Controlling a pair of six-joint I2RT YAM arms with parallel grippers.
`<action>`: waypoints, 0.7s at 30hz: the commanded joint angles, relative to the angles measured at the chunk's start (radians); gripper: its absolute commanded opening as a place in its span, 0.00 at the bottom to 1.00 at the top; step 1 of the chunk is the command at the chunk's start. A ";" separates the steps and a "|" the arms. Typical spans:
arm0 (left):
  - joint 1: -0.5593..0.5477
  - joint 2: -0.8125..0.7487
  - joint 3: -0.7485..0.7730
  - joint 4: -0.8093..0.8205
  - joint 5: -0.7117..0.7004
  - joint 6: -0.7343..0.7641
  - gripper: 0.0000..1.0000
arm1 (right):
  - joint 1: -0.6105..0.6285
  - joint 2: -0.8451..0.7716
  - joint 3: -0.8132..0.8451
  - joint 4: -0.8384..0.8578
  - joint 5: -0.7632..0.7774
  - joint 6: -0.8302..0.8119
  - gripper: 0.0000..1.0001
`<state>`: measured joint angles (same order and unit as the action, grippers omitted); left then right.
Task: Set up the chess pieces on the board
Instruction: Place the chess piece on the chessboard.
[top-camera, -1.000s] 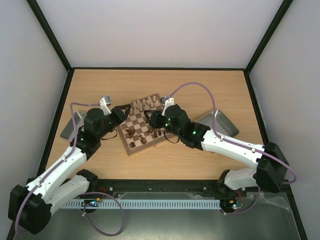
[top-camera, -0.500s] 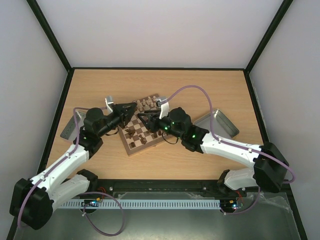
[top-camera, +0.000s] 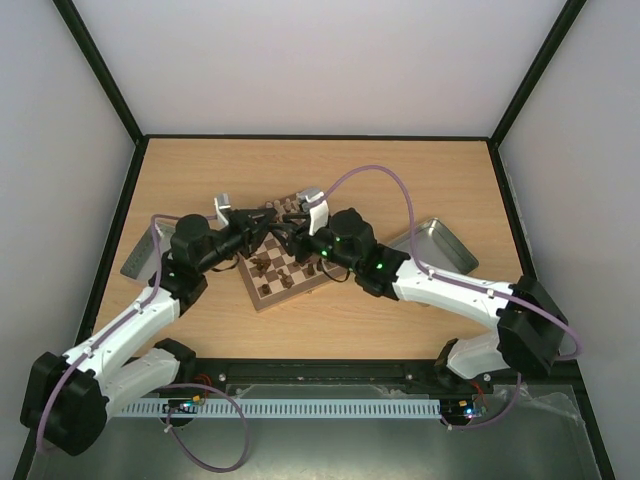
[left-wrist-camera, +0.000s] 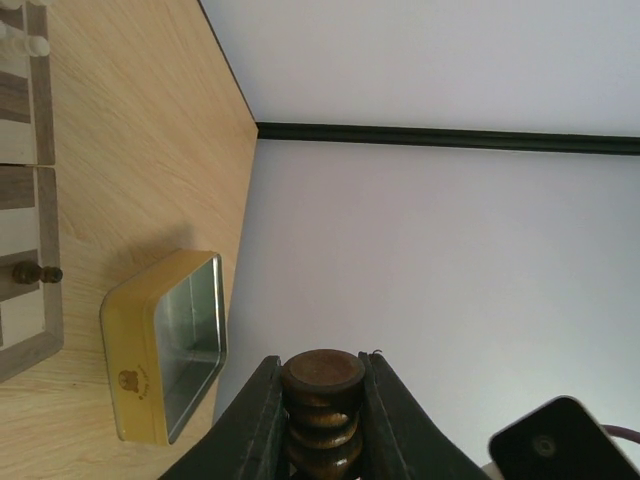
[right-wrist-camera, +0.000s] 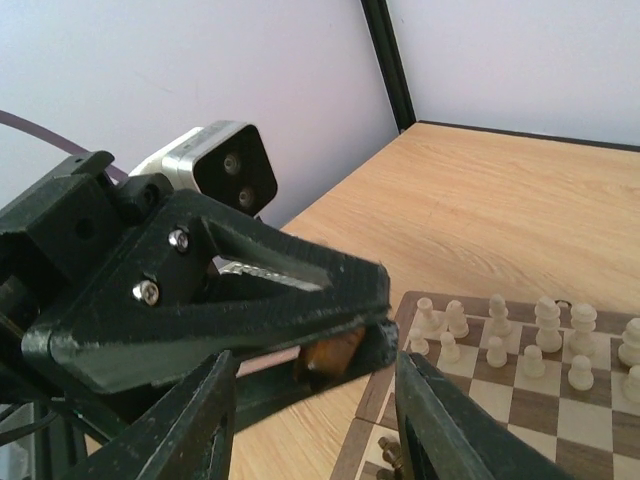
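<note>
Left end effector (right-wrist-camera: 338, 352) close before right one (top-camera: 288, 235)

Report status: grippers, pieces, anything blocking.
Left gripper shut on dark piece. Right gripper open, facing it. Cream pieces ranked on board. No obstruction seen.

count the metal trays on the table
2. The left tray lies at the left edge of the table, partly hidden by the left arm; the right tray lies right of the board. No others show.
</note>
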<state>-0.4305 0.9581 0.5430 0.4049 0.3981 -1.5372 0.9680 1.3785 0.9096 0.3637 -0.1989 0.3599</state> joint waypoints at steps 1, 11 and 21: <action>0.007 0.021 0.011 0.013 0.043 0.024 0.15 | 0.000 0.037 0.061 -0.013 0.018 -0.069 0.42; 0.013 0.024 0.016 0.048 0.060 0.015 0.16 | -0.001 0.069 0.066 -0.039 0.016 -0.095 0.35; 0.014 0.032 0.036 0.053 0.119 0.053 0.16 | 0.000 0.100 0.116 -0.033 0.074 -0.129 0.29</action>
<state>-0.4145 0.9863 0.5430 0.4252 0.4408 -1.5188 0.9680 1.4498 0.9684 0.3286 -0.1829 0.2611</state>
